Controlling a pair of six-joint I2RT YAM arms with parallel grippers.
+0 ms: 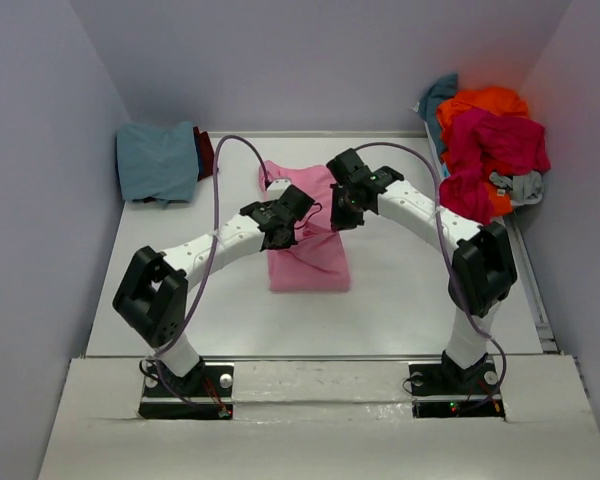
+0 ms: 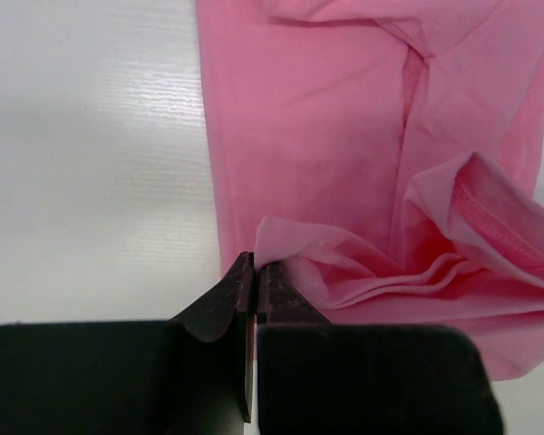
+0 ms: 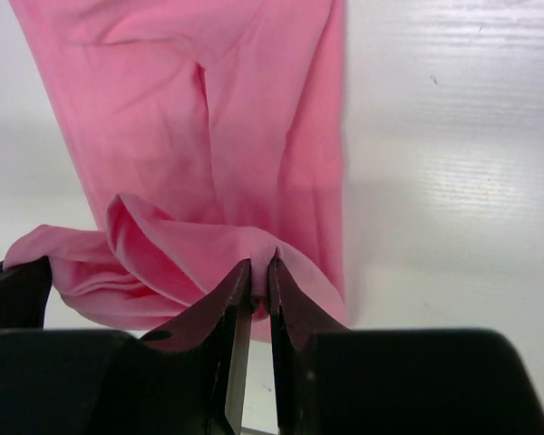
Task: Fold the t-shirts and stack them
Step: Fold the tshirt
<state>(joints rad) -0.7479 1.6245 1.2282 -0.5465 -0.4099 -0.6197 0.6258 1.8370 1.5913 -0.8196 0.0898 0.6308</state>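
**Pink shirt at centre, one folded, the rest heaped**

The pink shirt (image 1: 310, 255) lies flat as a narrow strip in the middle, its centre lifted and bunched into soft folds. A blue shirt (image 1: 158, 160) sits folded at the far left. At the far right, orange (image 1: 490, 103), crimson (image 1: 495, 145), teal (image 1: 438, 95) and grey (image 1: 525, 187) shirts lie crumpled in one heap.

A: How much of the pink shirt (image 1: 310, 262) shows from above?
B: Its middle lies under the left gripper (image 1: 285, 228) and right gripper (image 1: 342, 216), their tips too small to read there.
A: The wrist views?
B: Both cut the shirt at the top edge.
A: The pile?
B: The teal shirt (image 1: 438, 97) and grey shirt (image 1: 525, 187) are mostly buried. A dark red cloth (image 1: 205, 152) is almost hidden behind the blue shirt (image 1: 158, 160).
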